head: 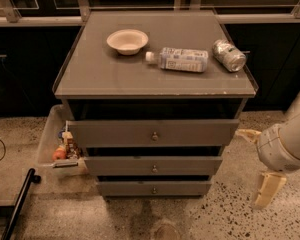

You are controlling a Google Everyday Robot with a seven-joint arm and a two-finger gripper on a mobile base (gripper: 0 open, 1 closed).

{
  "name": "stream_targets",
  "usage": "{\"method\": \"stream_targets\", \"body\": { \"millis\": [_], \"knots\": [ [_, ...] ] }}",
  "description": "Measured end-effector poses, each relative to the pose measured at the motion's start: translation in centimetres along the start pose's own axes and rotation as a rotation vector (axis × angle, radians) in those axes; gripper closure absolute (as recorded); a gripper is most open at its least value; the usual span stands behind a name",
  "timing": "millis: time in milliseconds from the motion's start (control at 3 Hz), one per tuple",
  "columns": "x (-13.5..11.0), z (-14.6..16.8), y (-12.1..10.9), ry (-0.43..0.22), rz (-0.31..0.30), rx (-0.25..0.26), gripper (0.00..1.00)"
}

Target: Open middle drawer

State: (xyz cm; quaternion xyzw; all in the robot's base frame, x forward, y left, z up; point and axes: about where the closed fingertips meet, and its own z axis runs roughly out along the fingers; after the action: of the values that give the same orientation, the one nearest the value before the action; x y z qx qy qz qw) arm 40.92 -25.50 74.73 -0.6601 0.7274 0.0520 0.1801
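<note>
Gripper (257, 162) right of the cabinet (115, 79), apart from the middle drawer (120, 166).
Fingers (268, 189) spread wide, holding nothing.

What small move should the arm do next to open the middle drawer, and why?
Probably swing the pincer left toward the knob of the middle drawer. The pincer hangs open and empty beside the cabinet, on its right, touching no drawer, roughly at that knob's height.

The gripper (252, 166), fingers (269, 189) spread, right of the grey cabinet (90, 76); its white arm (292, 141) cropped behind the fingers; wide grey knobbed middle drawer (190, 165): interior hidden.
</note>
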Motion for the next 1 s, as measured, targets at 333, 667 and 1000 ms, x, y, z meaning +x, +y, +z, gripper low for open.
{"method": "stream_targets", "body": {
  "millis": [333, 667, 1000],
  "knots": [
    [0.0, 0.0, 0.0, 0.000, 0.000, 0.000, 0.00],
    [1.3, 3.5, -0.7, -0.017, 0.021, -0.008, 0.00],
    [3.2, 7.9, -1.8, -0.070, 0.020, 0.016, 0.00]
  ]
}}
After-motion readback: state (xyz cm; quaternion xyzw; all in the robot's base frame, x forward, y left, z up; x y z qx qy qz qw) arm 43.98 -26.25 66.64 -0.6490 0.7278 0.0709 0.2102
